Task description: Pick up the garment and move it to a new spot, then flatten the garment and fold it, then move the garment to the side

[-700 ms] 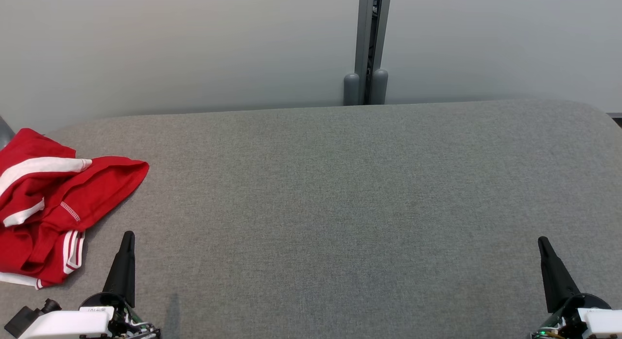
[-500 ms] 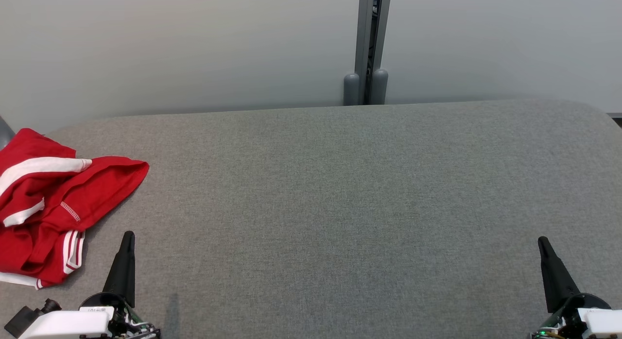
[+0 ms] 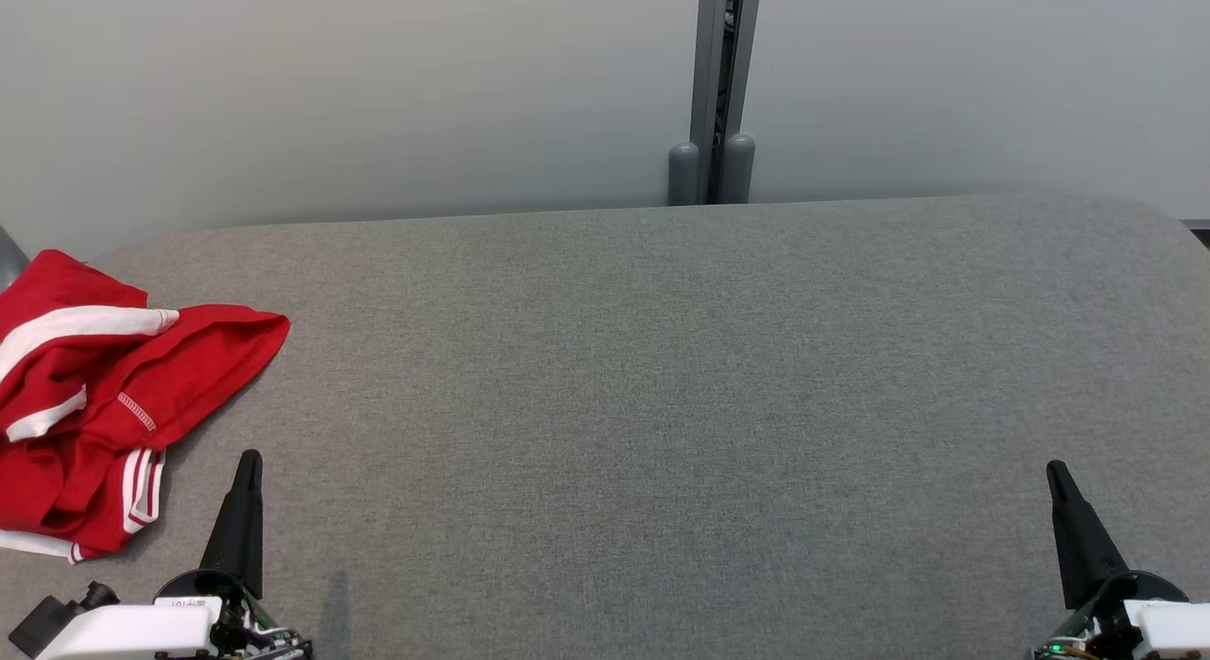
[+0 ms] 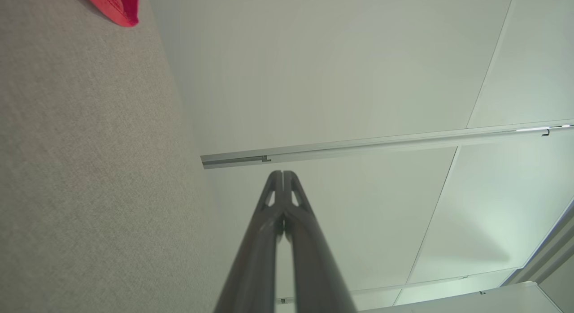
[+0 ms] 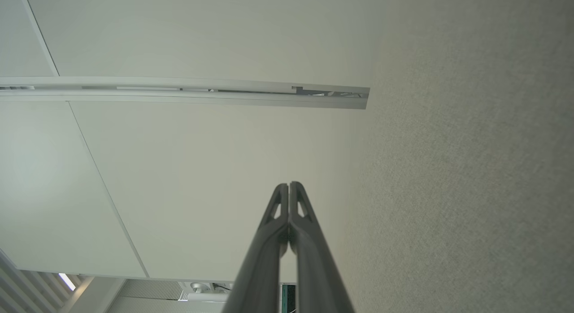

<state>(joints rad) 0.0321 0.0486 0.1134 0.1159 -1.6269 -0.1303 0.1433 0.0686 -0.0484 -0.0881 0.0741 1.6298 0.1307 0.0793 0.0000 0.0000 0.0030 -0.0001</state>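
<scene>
Head view: red garment [image 3: 90,395] crumpled at the table's [image 3: 662,405] left edge, untouched. Left gripper [image 3: 248,466] and right gripper [image 3: 1054,473] both closed, empty. Step one pending: left opens, reaches garment.

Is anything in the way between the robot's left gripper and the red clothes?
No, nothing visible is in the way. In the head view, the left gripper is shut and sits just to the right of the crumpled red garment, a little nearer the robot. Just a short stretch of grey table lies between them.
</scene>
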